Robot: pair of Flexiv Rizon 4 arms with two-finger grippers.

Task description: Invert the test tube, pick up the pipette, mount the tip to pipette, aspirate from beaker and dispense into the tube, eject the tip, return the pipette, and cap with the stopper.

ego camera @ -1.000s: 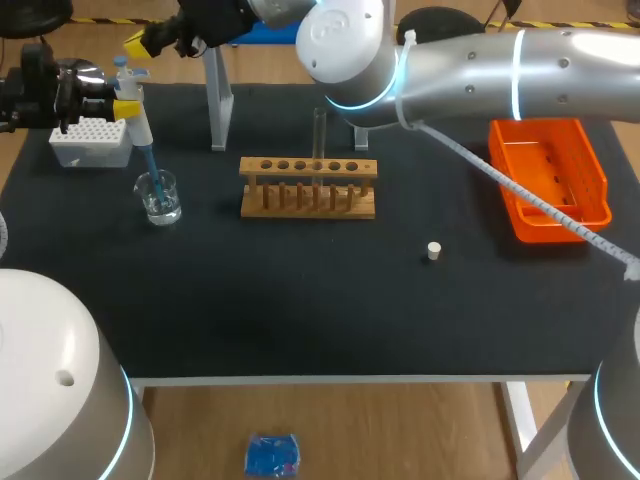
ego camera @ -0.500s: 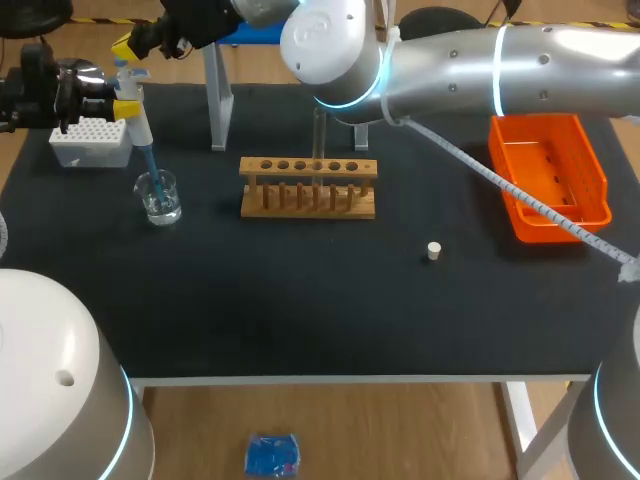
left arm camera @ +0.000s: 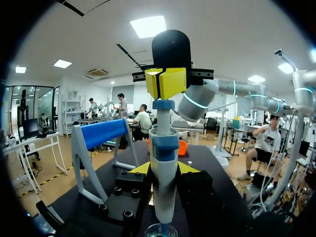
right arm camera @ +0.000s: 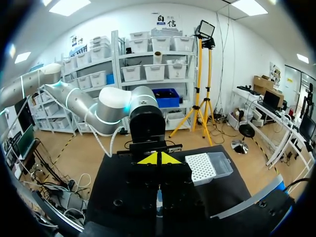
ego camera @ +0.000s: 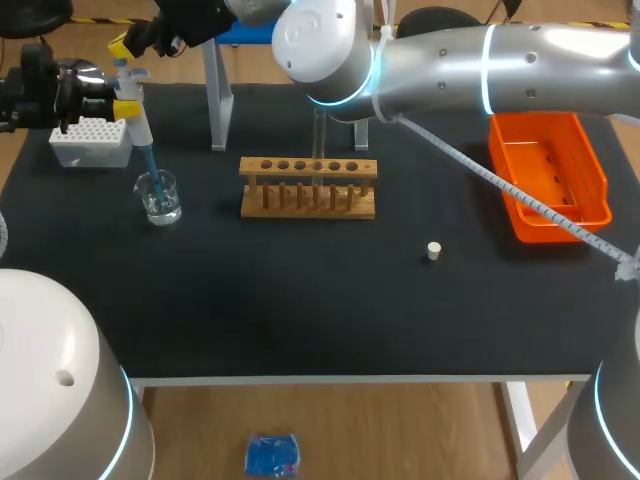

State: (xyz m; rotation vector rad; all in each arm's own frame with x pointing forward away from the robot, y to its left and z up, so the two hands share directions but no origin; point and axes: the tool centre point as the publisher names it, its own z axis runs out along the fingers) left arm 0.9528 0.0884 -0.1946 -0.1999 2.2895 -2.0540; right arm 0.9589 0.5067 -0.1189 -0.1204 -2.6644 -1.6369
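The right gripper has shifted leftward, closer above the pipette.

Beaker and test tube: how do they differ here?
The beaker is short and wide, standing on the table; the test tube is tall and thin, standing in the wooden rack. The pipette tip dips into the beaker, not the test tube. Both are clear and upright.

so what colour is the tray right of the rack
Orange; the tray shows best in head view.

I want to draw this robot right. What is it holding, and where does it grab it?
The left gripper holds the pipette by the middle of its body. The right gripper, shut, holds nothing.
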